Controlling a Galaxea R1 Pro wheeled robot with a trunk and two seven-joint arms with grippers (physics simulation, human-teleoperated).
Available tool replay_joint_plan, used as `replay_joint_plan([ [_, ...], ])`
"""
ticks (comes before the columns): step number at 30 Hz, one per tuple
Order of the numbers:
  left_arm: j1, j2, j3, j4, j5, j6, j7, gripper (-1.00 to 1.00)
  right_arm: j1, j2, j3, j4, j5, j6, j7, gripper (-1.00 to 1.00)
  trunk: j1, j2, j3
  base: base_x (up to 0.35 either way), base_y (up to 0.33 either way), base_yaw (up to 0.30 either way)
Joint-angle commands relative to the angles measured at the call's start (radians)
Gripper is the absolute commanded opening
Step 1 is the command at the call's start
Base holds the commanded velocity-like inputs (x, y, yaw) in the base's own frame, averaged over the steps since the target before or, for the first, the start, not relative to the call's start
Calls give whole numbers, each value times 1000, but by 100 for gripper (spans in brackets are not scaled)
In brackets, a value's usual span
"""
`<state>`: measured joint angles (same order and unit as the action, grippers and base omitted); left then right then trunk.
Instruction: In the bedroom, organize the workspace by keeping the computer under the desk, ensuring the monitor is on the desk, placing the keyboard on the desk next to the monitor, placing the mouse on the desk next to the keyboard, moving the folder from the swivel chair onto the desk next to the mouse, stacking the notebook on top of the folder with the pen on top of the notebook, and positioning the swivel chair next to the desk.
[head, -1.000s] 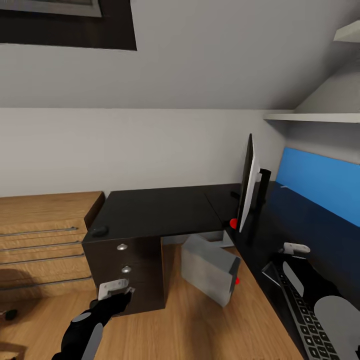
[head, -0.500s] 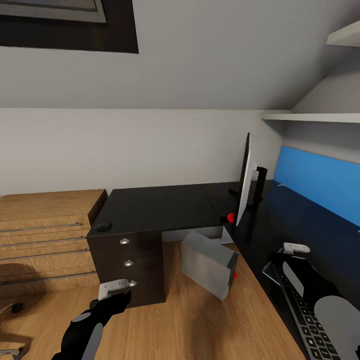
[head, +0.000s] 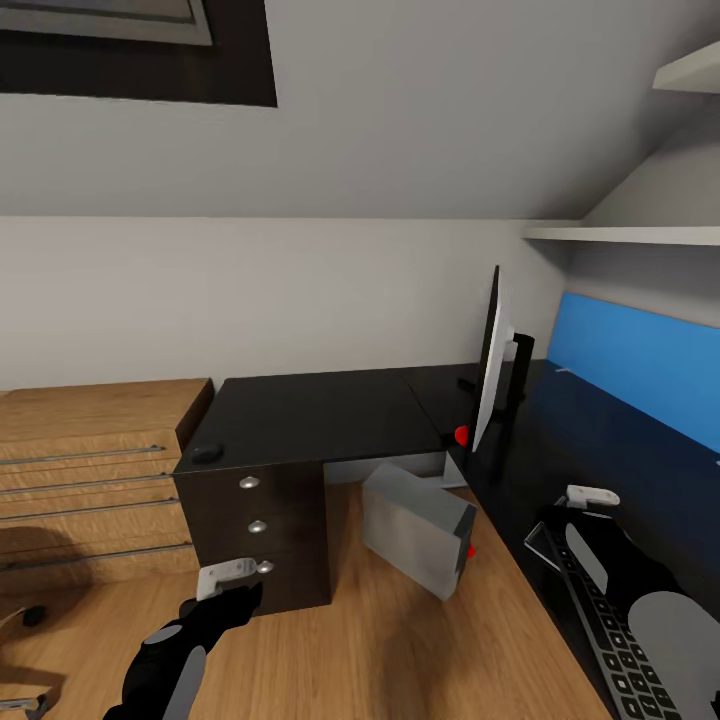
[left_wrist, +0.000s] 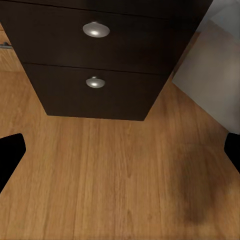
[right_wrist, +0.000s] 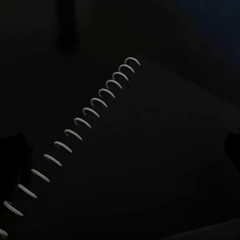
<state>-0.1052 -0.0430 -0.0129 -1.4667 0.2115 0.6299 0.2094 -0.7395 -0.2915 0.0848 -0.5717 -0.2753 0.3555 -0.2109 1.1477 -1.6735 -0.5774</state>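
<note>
Right hand (head: 585, 505) holds the notebook (right_wrist: 130, 160), spiral probably slanting across my fingers; keyboard (head: 620, 650) just beside. Left hand (head: 232, 577) open, well apart, at the drawers (left_wrist: 95, 55).

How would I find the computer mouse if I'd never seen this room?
Find the big black desk against the pale wall. Go to its near left corner, just above the drawers with round silver knobs. The mouse is the small rounded dark lump there, the one thing lying on that part of the glossy top.
</note>
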Motion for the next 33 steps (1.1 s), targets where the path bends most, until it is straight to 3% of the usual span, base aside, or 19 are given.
replay_joint_plan([
  [1,-1,0,-1,-1,11,4,9,100,0,-2,9,-1,-13,8,-7,100,0,-1,-1,0,0,0],
  [9,-1,0,-1,-1,11,4,8,100,0,-2,9,-1,-13,10,-7,100,0,-1,-1,0,0,0],
  [17,-1,0,-1,-1,11,5,8,100,0,-2,9,0,-13,10,-7,100,0,-1,-1,-211,0,0],
  [33,-1,0,-1,-1,11,5,8,100,0,-2,9,0,-13,10,-7,100,0,-1,-1,-324,0,0],
])
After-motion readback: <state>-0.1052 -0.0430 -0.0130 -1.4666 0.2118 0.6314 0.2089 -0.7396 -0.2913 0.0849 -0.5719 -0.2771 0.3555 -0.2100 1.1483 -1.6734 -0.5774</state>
